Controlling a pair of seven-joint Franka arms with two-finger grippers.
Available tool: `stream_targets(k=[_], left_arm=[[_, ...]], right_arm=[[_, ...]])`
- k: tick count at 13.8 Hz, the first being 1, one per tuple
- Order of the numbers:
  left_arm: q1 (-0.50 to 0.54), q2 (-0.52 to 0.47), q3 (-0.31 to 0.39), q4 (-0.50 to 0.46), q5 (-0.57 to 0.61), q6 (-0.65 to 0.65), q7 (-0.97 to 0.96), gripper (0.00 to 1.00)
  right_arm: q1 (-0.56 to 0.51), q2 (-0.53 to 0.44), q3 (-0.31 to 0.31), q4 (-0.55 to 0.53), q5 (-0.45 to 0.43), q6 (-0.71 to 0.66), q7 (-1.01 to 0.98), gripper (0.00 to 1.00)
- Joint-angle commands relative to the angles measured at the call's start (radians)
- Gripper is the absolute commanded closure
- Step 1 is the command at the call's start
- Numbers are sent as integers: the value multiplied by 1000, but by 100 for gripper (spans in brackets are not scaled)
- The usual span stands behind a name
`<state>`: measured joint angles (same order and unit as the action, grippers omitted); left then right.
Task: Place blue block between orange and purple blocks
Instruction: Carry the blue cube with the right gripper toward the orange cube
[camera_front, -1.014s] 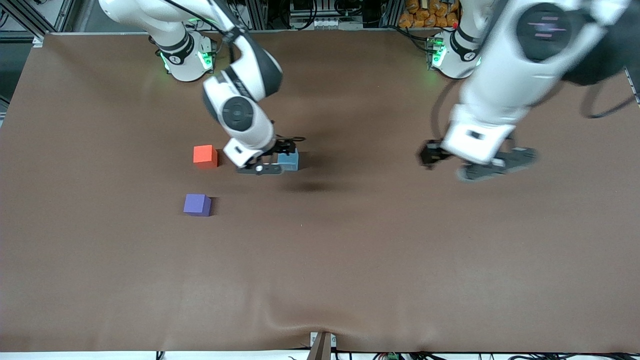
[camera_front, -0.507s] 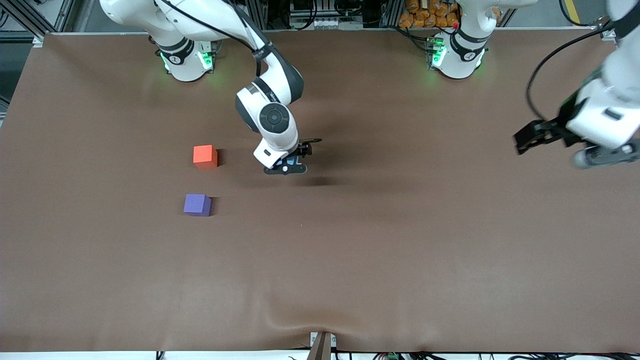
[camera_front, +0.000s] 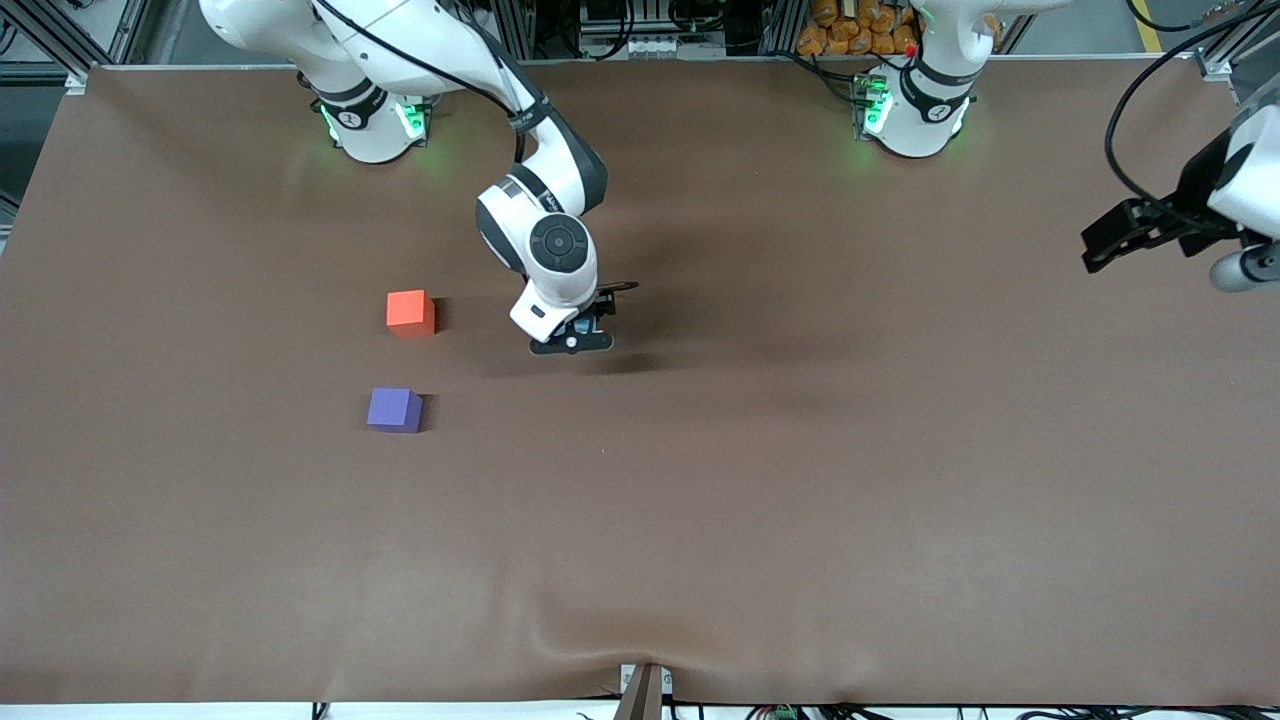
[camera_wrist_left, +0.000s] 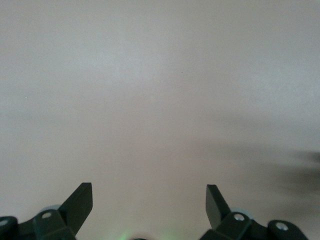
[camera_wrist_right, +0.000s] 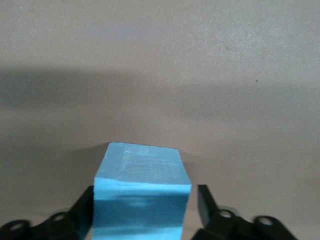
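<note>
Front view: the right gripper (camera_front: 580, 330) sits mid-table beside the orange block (camera_front: 410, 312); the purple block (camera_front: 394, 409) lies nearer the camera. The left gripper (camera_front: 1150, 235) hovers at the table's end edge.

Left wrist view: fingers (camera_wrist_left: 80, 202) spread wide, holding nothing, over bare brown table (camera_wrist_left: 160, 100).

Right wrist view: jaws starting to close around the blue block (camera_wrist_right: 140, 195), open tabletop around it.

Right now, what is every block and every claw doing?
blue block: between the right claw's fingers, not yet gripped.
orange block: resting free on the table, nothing touching it.
purple block: resting free, nearer the front camera than the orange block.
right claw: starting to close around the blue block.
left claw: open, holding nothing, waiting at the left arm's end of the table.
</note>
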<state>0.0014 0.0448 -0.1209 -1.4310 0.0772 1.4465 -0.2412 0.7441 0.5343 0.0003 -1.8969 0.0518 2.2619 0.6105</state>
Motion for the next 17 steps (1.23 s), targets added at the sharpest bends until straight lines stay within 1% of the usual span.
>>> stream_targets(k=[1, 3, 4, 5, 6, 8, 9, 11, 13, 15, 17], left_arm=[[19, -36, -13, -49, -34, 8, 29, 0], [19, -28, -13, -57, -56, 9, 32, 0], [19, -26, -13, -58, -57, 15, 36, 0], [19, -28, -13, -58, -60, 18, 36, 0], [17, -34, -13, -60, -74, 18, 36, 0], [17, -34, -13, -62, -85, 17, 36, 0], [16, -34, -14, -63, -85, 15, 37, 0], [15, -36, -14, -62, -85, 11, 48, 0], [15, -28, -13, -60, -85, 11, 52, 0], [15, -25, -13, -60, -76, 12, 52, 0], [17, -31, -13, -60, -74, 11, 52, 0]], right_arm=[[15, 4, -9, 7, -16, 2, 63, 88], [9, -17, -11, 9, -16, -8, 60, 88], [-8, -51, -14, 9, -16, -15, 51, 88], [-44, -78, -25, 10, -16, -27, 32, 88], [-90, -106, -31, 12, -18, -48, -29, 88], [-222, -186, -29, 10, -16, -140, -208, 88], [-271, -212, -29, 9, -16, -190, -286, 88], [-359, -226, -29, -5, -16, -257, -392, 88], [-434, -249, -28, -57, -16, -260, -466, 88], [-483, -240, -28, -106, -10, -243, -512, 88], [-499, -229, -26, -129, 20, -228, -511, 88]])
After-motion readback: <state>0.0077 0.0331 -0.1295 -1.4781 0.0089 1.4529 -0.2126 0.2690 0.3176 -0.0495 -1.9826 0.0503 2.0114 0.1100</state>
